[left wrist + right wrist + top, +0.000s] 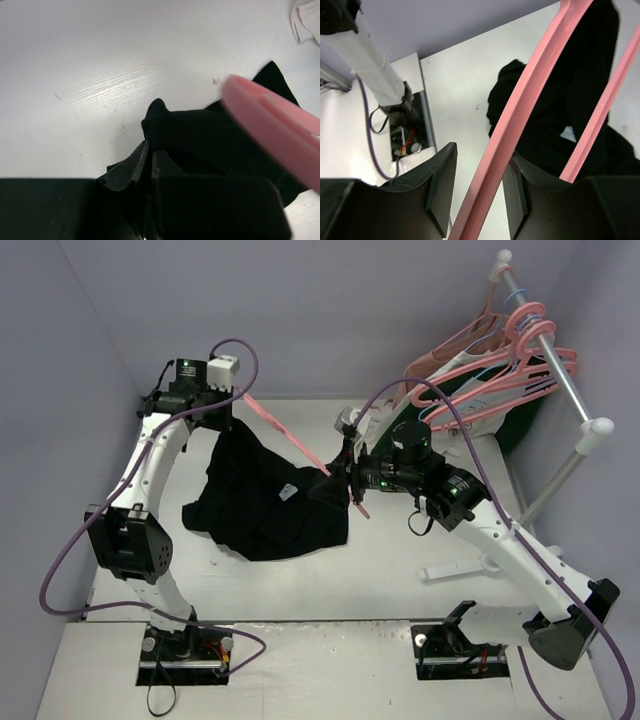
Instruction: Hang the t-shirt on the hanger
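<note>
The black t-shirt [270, 505] hangs bunched from my left gripper [228, 420], with its lower part lying on the table. In the left wrist view my left gripper [150, 147] is shut on a fold of the t-shirt [200, 130]. The pink hanger [285, 432] slants from near the left gripper down to my right gripper [340, 480], with all of it outside the shirt. In the right wrist view the hanger's bar [535, 95] passes between the parted fingers of my right gripper [480, 165]. It lies against the right finger with a gap on the left. The t-shirt [570, 85] is behind it.
A clothes rack [565, 390] stands at the back right with several pink hangers [520, 350] and a dark green garment [520, 420]. A white garment [305, 20] lies near the rack. The rack's white foot [460, 568] lies on the table by the right arm.
</note>
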